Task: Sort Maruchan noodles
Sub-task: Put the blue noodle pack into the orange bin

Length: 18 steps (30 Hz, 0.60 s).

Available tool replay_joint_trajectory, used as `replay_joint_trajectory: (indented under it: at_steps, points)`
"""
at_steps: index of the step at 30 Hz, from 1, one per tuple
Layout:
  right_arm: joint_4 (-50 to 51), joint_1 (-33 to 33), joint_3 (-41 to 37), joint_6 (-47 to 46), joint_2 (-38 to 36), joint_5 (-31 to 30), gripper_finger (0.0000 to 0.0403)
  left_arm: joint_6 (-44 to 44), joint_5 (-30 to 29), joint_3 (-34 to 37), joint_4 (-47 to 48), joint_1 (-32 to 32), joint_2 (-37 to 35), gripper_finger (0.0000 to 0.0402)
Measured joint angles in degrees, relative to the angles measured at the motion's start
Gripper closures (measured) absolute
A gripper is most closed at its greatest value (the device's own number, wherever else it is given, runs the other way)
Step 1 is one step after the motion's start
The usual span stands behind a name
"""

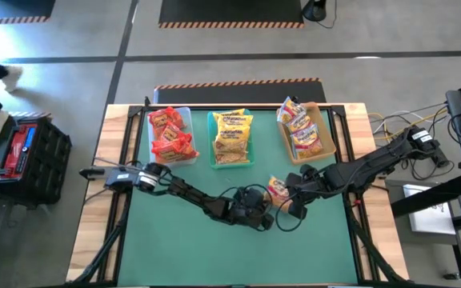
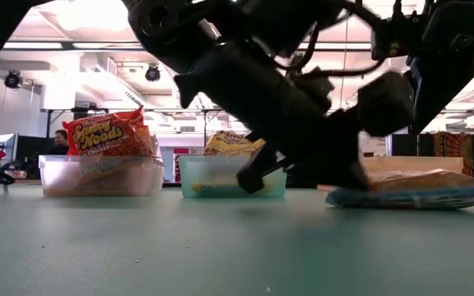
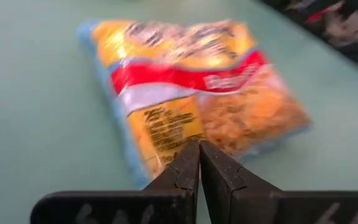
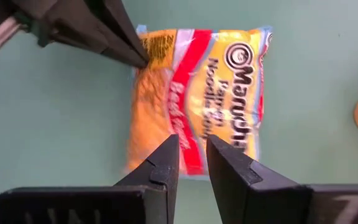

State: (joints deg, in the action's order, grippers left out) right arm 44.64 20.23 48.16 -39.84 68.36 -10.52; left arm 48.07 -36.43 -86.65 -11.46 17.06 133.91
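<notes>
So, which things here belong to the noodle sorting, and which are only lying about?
Belong:
- loose packet on the mat
- red packets
- yellow packets
- yellow-and-red packets
- three bins

Lying about:
- black toolbox
- cables

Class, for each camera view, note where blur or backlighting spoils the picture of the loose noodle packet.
Left wrist view: the yellow crinkly plastic packet with a red band is smeared, its print unreadable. Right wrist view: sharper, "Maruchan" reads. Low view: the arms are dark silhouettes against bright ceiling lights, blurred. High view: even light, packet small.
</notes>
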Motion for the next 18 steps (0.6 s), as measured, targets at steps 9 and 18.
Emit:
replay_joint_trajectory:
  at_steps: [9, 18]
  points:
    - [0.0, 0.0, 0.0, -0.2, 0.0, 0.5, 0.0338, 4.0, -0.2, -0.1, 8.1, 0.0, -0.1, 0.0402]
    - [0.0, -5.0, 0.1, -0.5, -1.7, 4.1, 0.0290, 4.5, -0.4, -0.2, 12.1, 0.0, -0.3, 0.0402]
